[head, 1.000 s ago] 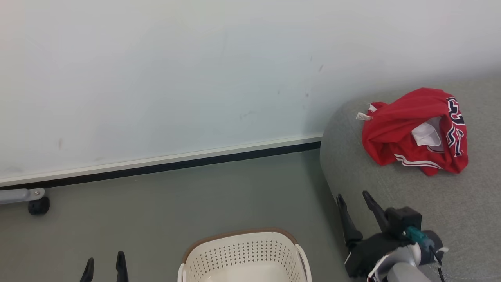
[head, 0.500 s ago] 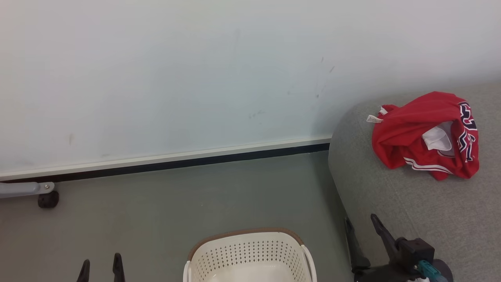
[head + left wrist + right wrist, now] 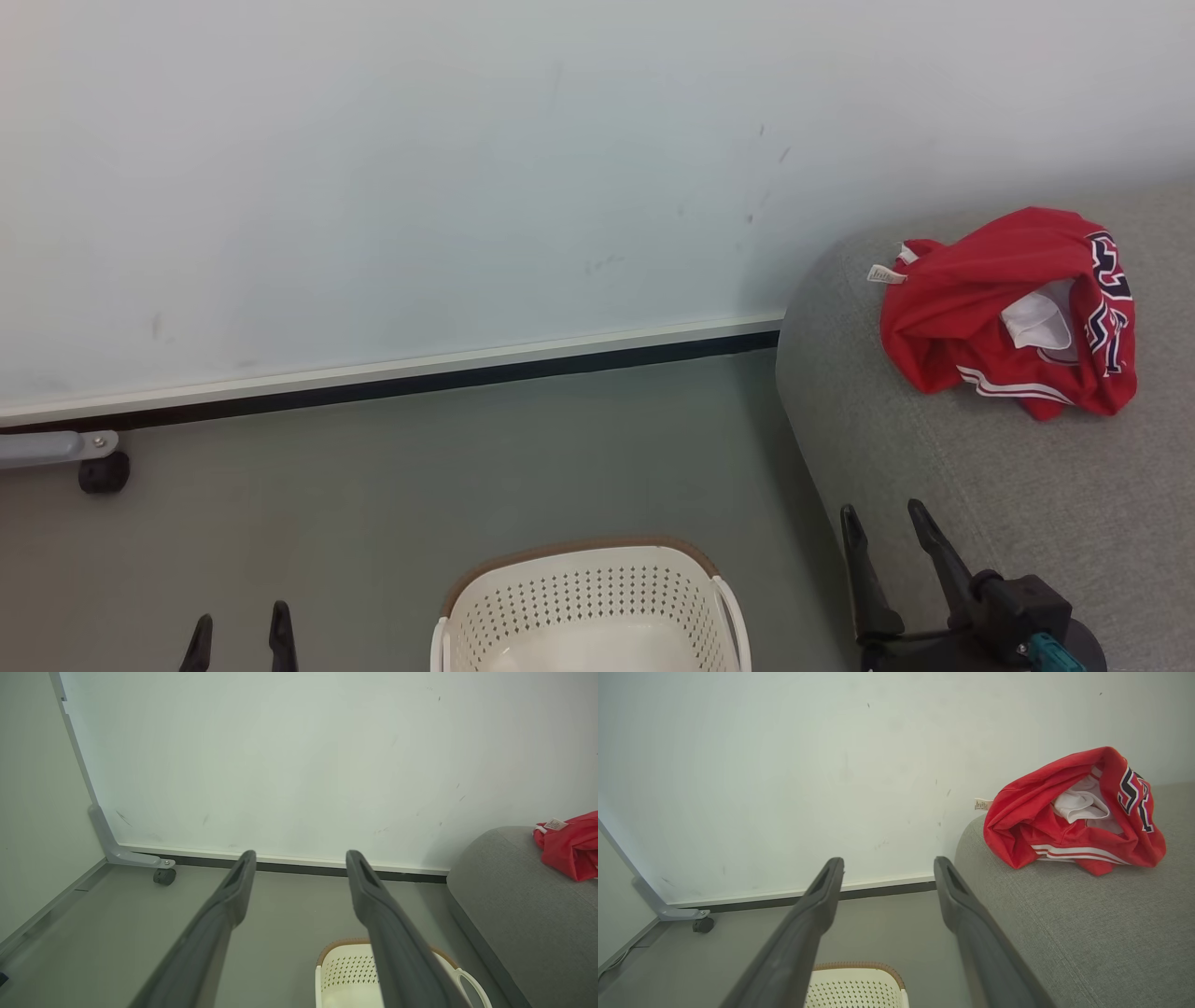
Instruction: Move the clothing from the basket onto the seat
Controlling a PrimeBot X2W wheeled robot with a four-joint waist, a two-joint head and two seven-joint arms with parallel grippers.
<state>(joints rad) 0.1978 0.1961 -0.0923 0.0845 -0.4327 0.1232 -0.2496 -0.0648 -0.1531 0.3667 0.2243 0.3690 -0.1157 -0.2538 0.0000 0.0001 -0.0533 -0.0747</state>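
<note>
Left pincer: my left pincer (image 3: 240, 623) hangs over the grey floor (image 3: 373, 485), its two dark fingers spread wide with nothing between them.
Right pincer: my right pincer (image 3: 881, 511) stands just as wide and grips nothing. Its tips rise at the rounded near-left edge of the seat (image 3: 1027, 504).
Clothing: the clothing (image 3: 980, 317) is a crumpled red heap with white stripe trim, a white inner patch and dark lettering. It lies on the seat, ahead of my right pincer and off to its right, well apart from the fingertips. A small white label sticks out at its left end.
Basket: the basket (image 3: 579, 597) sits on the floor between my two pincers, nearer the right one and lower than both sets of fingers. Its brown rim curves toward the wall (image 3: 467, 187).
Seat: it runs ahead and to the right of my right pincer, and its rounded left end is just beside the basket.
Wall: pale, ahead of both pincers, with a white and black strip at its foot.
Caster: a black caster (image 3: 103, 473) on a grey metal foot stands ahead and left of my left pincer, by the wall.
</note>
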